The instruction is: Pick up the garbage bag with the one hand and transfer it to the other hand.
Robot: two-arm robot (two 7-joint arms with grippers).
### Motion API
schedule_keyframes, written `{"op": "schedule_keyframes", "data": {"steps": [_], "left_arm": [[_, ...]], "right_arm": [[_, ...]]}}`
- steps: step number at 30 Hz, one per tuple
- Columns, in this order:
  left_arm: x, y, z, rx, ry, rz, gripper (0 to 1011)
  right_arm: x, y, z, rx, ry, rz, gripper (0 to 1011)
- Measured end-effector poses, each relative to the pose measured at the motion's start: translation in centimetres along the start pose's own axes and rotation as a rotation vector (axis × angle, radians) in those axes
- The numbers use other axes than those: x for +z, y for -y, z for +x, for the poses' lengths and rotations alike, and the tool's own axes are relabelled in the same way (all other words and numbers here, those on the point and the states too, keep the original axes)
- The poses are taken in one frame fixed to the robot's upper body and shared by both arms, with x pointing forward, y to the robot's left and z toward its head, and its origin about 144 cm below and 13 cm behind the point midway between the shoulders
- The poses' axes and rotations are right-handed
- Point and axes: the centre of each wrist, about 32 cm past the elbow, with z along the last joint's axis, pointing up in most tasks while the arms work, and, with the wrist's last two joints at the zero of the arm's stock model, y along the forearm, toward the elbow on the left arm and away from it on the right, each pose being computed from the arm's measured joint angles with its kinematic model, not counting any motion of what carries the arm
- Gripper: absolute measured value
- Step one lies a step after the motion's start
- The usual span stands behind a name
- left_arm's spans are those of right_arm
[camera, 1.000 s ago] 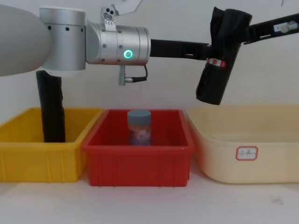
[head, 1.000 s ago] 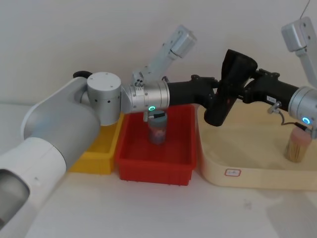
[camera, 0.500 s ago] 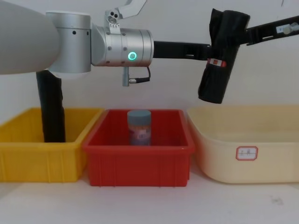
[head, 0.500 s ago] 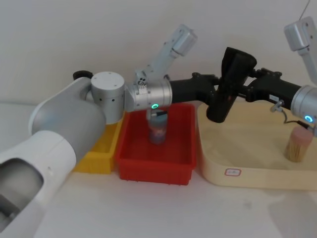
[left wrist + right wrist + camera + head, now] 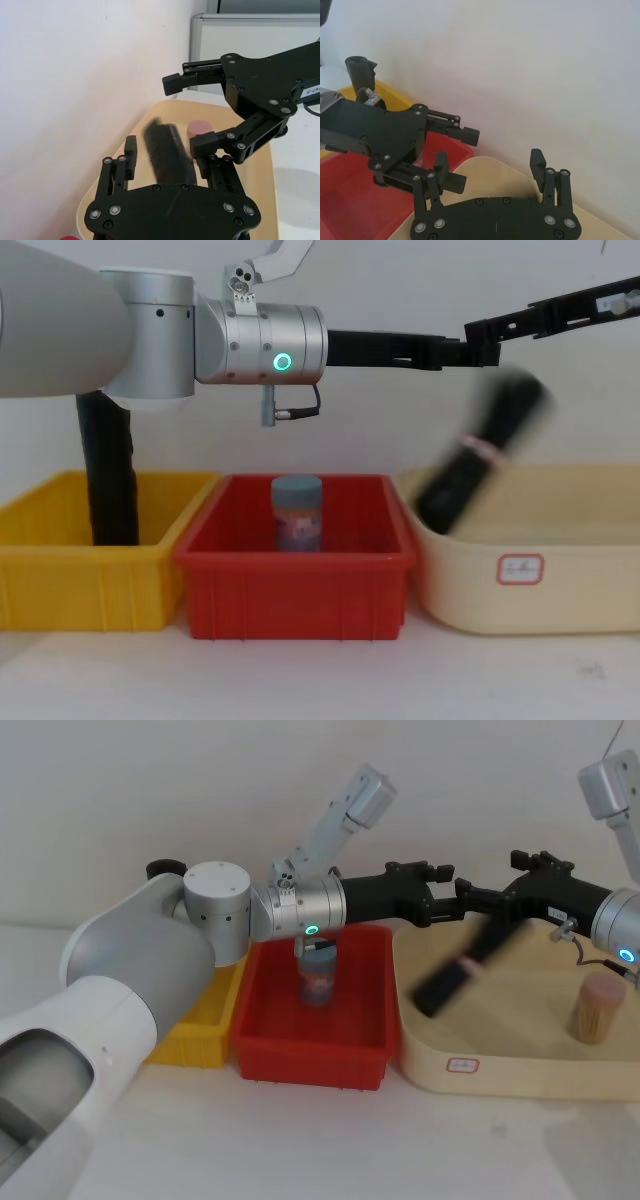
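The garbage bag (image 5: 462,967), a thick black roll with a red-and-white band, is blurred and tilted in mid-air over the cream tray (image 5: 500,1065), free of both grippers. In the chest view the garbage bag (image 5: 480,452) has its lower end down at the tray's near rim (image 5: 560,590). My left gripper (image 5: 450,898), on the green-ringed arm, is open above it. My right gripper (image 5: 492,906), on the blue-ringed arm, faces it tip to tip and is open too. From the left wrist, the bag (image 5: 167,155) shows beyond my open fingers (image 5: 131,149).
A red bin (image 5: 310,1055) holds a grey-lidded jar (image 5: 318,978). A yellow bin (image 5: 80,585) holds a slim plain black roll (image 5: 110,475) standing upright. A pink-topped jar of sticks (image 5: 592,1010) stands in the cream tray's right part.
The garbage bag was held upright between the two grippers; now it has dropped and tipped toward the cream tray. Both grippers stand open and empty at about the same height.
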Motion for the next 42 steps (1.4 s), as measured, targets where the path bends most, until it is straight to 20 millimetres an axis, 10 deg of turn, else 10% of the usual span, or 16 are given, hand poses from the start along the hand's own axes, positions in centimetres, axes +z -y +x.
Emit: {"op": "schedule_keyframes", "data": {"steps": [14,42], "left_arm": [[-0.1,0.1,0.0,0.006,-0.003,0.001,999],[-0.3,-1.0,-0.8,0.041,0.006,0.012,1000]], "right_arm": [[0.1,0.0,0.1,0.005,0.001,0.003,1004],[0.6,-0.3,-0.1,0.008,0.025,0.020,1005]]}}
